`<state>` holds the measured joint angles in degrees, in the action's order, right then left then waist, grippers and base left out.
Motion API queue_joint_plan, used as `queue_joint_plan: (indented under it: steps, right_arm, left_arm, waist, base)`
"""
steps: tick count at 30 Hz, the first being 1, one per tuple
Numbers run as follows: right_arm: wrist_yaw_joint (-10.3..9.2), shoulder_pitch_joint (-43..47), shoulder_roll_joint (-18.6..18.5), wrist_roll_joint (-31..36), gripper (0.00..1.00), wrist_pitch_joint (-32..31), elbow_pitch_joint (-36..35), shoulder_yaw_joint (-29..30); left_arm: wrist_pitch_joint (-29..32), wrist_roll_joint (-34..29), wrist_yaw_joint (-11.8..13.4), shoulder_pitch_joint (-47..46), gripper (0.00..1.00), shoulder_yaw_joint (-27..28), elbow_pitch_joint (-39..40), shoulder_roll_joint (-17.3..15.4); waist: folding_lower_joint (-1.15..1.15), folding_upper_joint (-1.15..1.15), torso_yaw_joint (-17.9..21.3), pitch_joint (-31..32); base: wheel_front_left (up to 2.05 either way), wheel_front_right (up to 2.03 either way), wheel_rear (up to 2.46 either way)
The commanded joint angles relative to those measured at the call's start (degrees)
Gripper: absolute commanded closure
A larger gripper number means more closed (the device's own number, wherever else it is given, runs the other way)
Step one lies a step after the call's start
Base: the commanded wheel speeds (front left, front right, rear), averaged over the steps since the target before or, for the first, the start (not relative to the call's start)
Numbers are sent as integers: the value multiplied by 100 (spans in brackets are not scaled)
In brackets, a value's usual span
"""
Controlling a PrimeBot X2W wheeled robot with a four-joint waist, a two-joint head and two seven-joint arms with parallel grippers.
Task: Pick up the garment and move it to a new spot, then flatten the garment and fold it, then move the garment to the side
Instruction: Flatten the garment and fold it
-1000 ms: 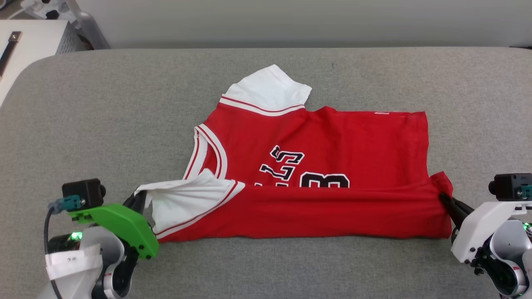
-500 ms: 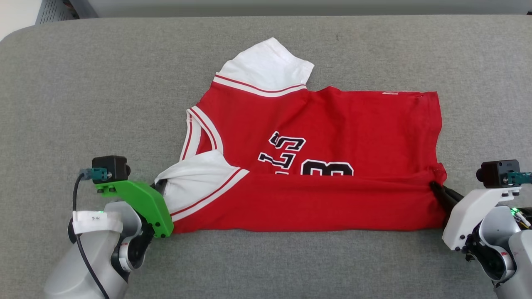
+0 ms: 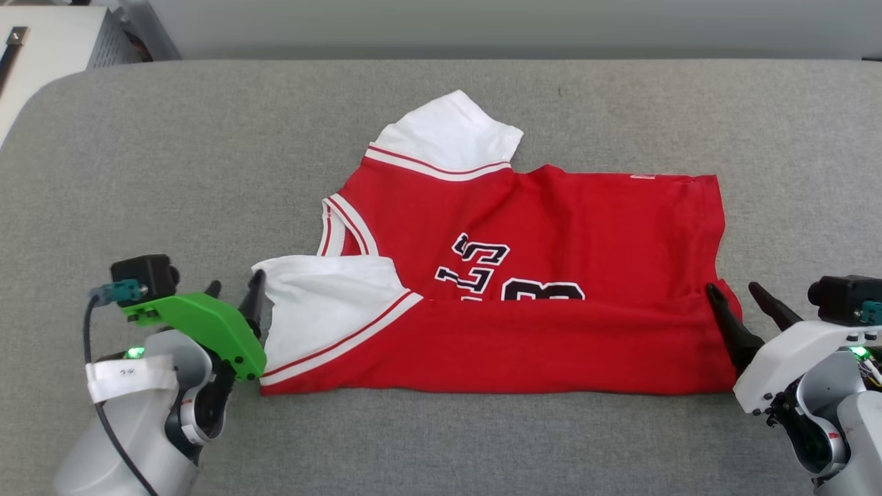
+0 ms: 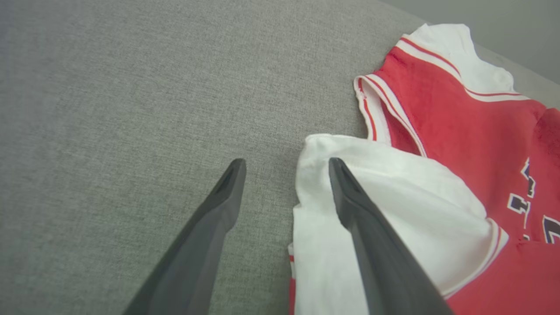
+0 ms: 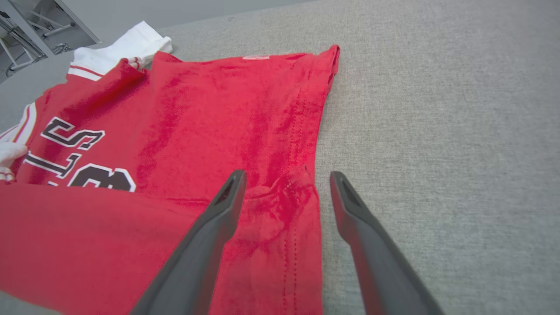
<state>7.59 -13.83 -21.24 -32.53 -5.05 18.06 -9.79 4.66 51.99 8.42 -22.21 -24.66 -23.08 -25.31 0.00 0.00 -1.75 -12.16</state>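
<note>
The red garment (image 3: 551, 241) with white sleeves lies on the grey padded surface, its near edge folded up over the black numerals. My left gripper (image 3: 235, 295) stands open at the folded white sleeve (image 4: 393, 205); in the left wrist view (image 4: 286, 166) one finger lies over the sleeve's edge, the other over bare surface. At the garment's right hem corner (image 5: 288, 197) my right gripper (image 3: 732, 292) is open too, one finger over the red cloth and one beside it (image 5: 286, 177). Neither holds cloth.
The grey padded surface (image 3: 172, 172) stretches wide on all sides of the garment. A white unit with a vented side (image 3: 62, 48) stands past the far left corner, and a pale wall runs behind.
Both grippers have opened and let go of the garment's folded near edge, which now lies flat. The head camera also shifted between frames.
</note>
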Motion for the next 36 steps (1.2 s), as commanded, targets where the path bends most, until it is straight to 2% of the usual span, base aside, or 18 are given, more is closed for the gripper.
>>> queue_joint_plan:
  steps: [1, 7, 10, 13, 15, 16, 21, 26, 30, 36]
  right_arm:
    - [-10, 88, 72, 118, 0, 142, -54, 76]
    - [-10, 306, 352, 546, 0, 457, -317, 546]
    - [-10, 441, 505, 715, 0, 474, -548, 755]
    - [-10, 610, 652, 848, 0, 412, -822, 932]
    - [-10, 741, 761, 952, 0, 325, -1062, 1027]
    - [-10, 845, 855, 1041, 0, 236, -1277, 1129]
    - [-10, 907, 945, 1125, 0, 116, -1464, 1202]
    - [-10, 930, 994, 1174, 0, 45, -1586, 1255]
    - [-10, 887, 1002, 1185, 0, -2, -1719, 1275]
    - [-10, 817, 966, 1154, 0, -25, -1755, 1285]
  left_arm:
    - [-139, -36, 83, 107, 0, 77, 101, -66]
    - [-513, -207, 448, 367, 0, 289, 724, -287]
    - [-353, -224, 556, 535, 0, 271, 1098, -444]
    - [65, -198, 649, 684, 0, 196, 1581, -685]
    - [583, -136, 725, 788, 0, 115, 2014, -965]
    - [1286, -30, 749, 850, 0, -59, 2470, -1264]
    - [2203, 246, 845, 897, 0, -264, 2771, -1486]
    - [2570, 488, 806, 893, 0, -367, 2676, -1430]
    - [2753, 744, 619, 789, 0, -456, 2101, -1197]
    - [2715, 921, 316, 656, 0, -576, 1228, -796]
  waist:
    - [0, 0, -4, 127]
    - [0, 0, 1, 291]
    - [0, 0, 9, 365]
    - [0, 0, 15, 422]
    - [0, 0, 46, 451]
    - [0, 0, 85, 453]
    - [0, 0, 150, 417]
    - [0, 0, 207, 322]
    - [0, 0, 277, 126]
    - [0, 0, 353, -77]
  base:
    - [0, 0, 0]
    - [0, 0, 0]
    - [0, 0, 0]
    - [0, 0, 0]
    - [0, 0, 0]
    - [0, 0, 0]
    - [0, 0, 0]
    - [0, 0, 0]
    - [0, 0, 0]
    - [0, 0, 0]
